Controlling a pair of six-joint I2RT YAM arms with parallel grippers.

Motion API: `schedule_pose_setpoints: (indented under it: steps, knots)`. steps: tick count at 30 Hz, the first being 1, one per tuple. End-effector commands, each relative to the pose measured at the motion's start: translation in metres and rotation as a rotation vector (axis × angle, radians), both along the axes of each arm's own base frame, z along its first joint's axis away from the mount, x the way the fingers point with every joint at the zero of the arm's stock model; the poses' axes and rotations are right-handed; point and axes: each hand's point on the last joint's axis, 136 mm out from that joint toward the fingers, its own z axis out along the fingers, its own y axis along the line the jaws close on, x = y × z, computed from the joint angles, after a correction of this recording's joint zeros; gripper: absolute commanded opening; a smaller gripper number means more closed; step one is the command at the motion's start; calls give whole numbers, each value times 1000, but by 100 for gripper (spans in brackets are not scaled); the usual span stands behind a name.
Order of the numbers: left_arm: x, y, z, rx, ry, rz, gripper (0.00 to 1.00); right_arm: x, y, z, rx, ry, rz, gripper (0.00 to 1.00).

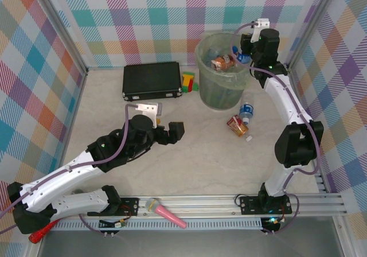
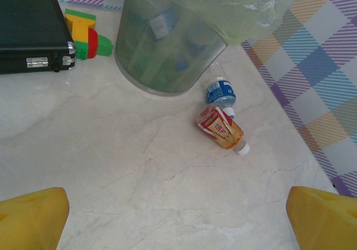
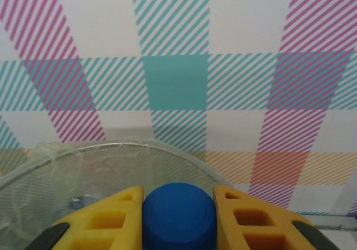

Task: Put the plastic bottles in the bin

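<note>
Over the far right rim of the bin (image 1: pixel 218 93), the right gripper (image 1: pixel 240 54) hangs with its jaws clamped on a blue-capped bottle (image 3: pixel 178 214). In the right wrist view the round blue cap sits squeezed between the two yellow fingers (image 3: pixel 111 219), the bin's lined rim curves behind them, and the checked wall stands behind. Inside the bin a copper-labelled bottle (image 1: pixel 222 63) lies on top. In the left wrist view, blue and green shapes show dimly through the translucent wall.

Two more bottles lie on the table (image 1: pixel 206 165) by the right side of the bin's base. A clear bottle with a blue label (image 1: pixel 246 111) is the closer one to the bin. A crushed bottle with a copper-brown label (image 1: pixel 236 125) lies just beside it on the near side; whether the two touch cannot be told.

The left gripper (image 1: pixel 176 132) hovers over the bare middle of the table, well apart from those two bottles. Its jaws stand wide apart and hold nothing, with the yellow fingertips (image 2: pixel 30 219) at the bottom corners of its wrist view.

A flat black case (image 1: pixel 152 80) lies left of the bin, with coloured toy blocks (image 1: pixel 188 82) between the two. A pink stick (image 1: pixel 169 214) rests on the rail at the near edge, and a red stick (image 1: pixel 40 233) lies by the left arm's base.
</note>
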Motion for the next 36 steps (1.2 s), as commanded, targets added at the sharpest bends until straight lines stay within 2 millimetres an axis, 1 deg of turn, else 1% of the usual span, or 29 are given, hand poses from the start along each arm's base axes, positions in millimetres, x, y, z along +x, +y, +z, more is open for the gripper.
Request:
schedule_pose_setpoints:
  steps: [1, 4, 7, 10, 12, 15, 17, 19, 23, 25, 27, 30, 31, 32, 35, 36]
  knots:
    - [0, 6, 8, -4, -20, 4, 100, -8, 18, 14, 23, 24, 89, 21]
    - [-1, 6, 7, -7, -20, 1, 100, -7, 33, -7, 5, 113, 172, 22]
    - [-2, 8, 8, -7, -18, -1, 100, -4, 32, -32, -4, 187, 164, 23]
    - [-4, 11, 10, -10, -21, 1, 100, -2, 30, -53, -31, 240, 155, 23]
    - [-5, 14, 10, -9, -24, 5, 100, -1, 28, -63, -48, 259, 148, 23]
    - [-5, 14, 9, -13, -23, 5, 100, -1, 26, -70, -67, 274, 144, 24]
    - [-5, 14, 9, -16, -22, 3, 100, -1, 26, -72, -73, 276, 142, 24]
    - [-5, 12, 9, -18, -21, -1, 100, -1, 26, -69, -72, 271, 144, 25]
    - [-4, 11, 10, -17, -21, -2, 100, -1, 30, -51, -64, 242, 162, 25]
    - [-4, 12, 11, -17, -22, -1, 100, 0, 32, -45, -60, 240, 173, 25]
    - [-4, 12, 10, -19, -22, 0, 100, 1, 34, -47, -58, 254, 186, 29]
    - [-5, 14, 11, -20, -24, 0, 100, 2, 33, -53, -54, 274, 175, 30]
    - [-5, 15, 11, -19, -25, 4, 100, 1, 33, -52, -51, 274, 172, 34]
    - [-6, 16, 10, -16, -23, 7, 100, 1, 32, -51, -46, 273, 167, 43]
    - [-6, 20, 11, -15, -28, 15, 100, -3, 31, -36, -37, 245, 162, 56]
    - [-6, 20, 11, -14, -29, 16, 100, -4, 30, -29, -33, 231, 160, 58]
